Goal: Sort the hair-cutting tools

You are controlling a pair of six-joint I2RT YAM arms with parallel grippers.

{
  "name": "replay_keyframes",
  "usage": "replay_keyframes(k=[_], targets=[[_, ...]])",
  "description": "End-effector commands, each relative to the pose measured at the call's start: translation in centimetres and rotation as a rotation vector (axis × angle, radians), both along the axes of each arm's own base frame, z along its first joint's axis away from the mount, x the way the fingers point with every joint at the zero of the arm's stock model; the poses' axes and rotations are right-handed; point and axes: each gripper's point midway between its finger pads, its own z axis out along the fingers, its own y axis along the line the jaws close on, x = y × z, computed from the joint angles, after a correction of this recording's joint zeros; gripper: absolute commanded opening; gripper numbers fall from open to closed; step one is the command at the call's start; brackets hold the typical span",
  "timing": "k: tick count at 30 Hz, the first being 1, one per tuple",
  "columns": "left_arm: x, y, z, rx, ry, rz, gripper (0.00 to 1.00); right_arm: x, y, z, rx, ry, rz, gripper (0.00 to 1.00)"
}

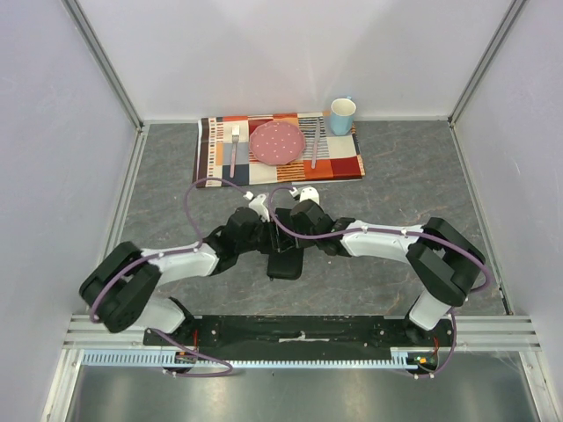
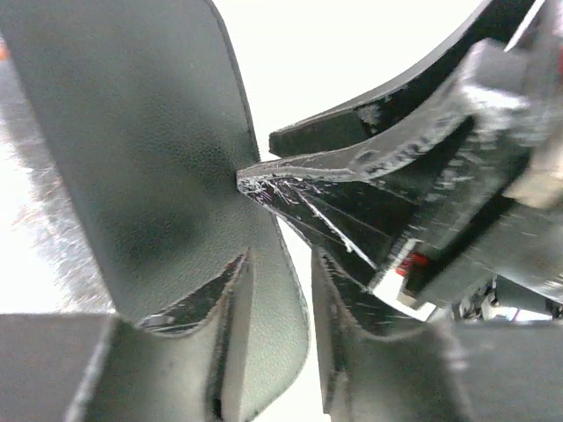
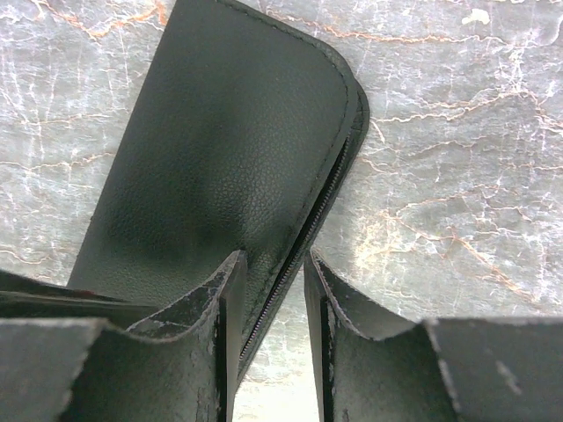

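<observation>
No hair-cutting tools are in view. A flat black zip case (image 1: 286, 264) lies mid-table under both wrists. In the left wrist view my left gripper (image 2: 281, 257) is open. The case's leather edge (image 2: 149, 158) runs between the fingers, and a bright gap separates it from the right finger. The right arm's black fingers (image 2: 352, 176) touch the case from the right. In the right wrist view my right gripper (image 3: 274, 257) is open astride the case's (image 3: 220, 149) zip edge, with table showing beside that edge. From above, the left gripper (image 1: 264, 220) and right gripper (image 1: 303, 218) meet over the case.
At the back lies a striped placemat (image 1: 211, 149) with a pink plate (image 1: 277, 142), a fork (image 1: 234, 145) and a knife (image 1: 314, 149). A light blue cup (image 1: 342, 114) stands at the placemat's right corner. Pale walls close in on both sides.
</observation>
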Motion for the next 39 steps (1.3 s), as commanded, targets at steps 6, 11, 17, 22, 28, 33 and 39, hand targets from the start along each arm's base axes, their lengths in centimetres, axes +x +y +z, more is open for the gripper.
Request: replay_keyframes(k=[6,11,17,22,28,33,39], targets=[[-0.1,3.1,3.7,0.105,-0.098,0.030,0.59,-0.7,-1.6,-2.8,-0.116,0.054,0.000,0.41],[-0.9,4.5,1.6,0.147,-0.061,0.033,0.64,-0.9,-2.1,-3.1,-0.139,0.059,0.002,0.41],[-1.5,4.8,-0.4,0.150,-0.035,0.008,0.66,-0.9,-2.3,-2.9,-0.150,0.056,0.007,0.42],[-1.8,5.4,-1.8,0.147,-0.029,0.002,0.68,-1.1,-2.7,-3.0,-0.161,0.064,0.010,0.43],[-2.0,5.9,-3.5,0.136,0.000,-0.011,0.70,-1.4,-2.8,-2.7,-0.160,0.066,0.016,0.43],[-3.1,4.7,-4.6,0.043,0.037,-0.090,0.70,-2.0,-2.9,-3.0,-0.151,0.088,0.034,0.43],[-4.4,2.5,-4.6,-0.114,0.037,-0.198,0.74,-2.8,-3.7,-3.6,-0.149,0.114,0.038,0.43]])
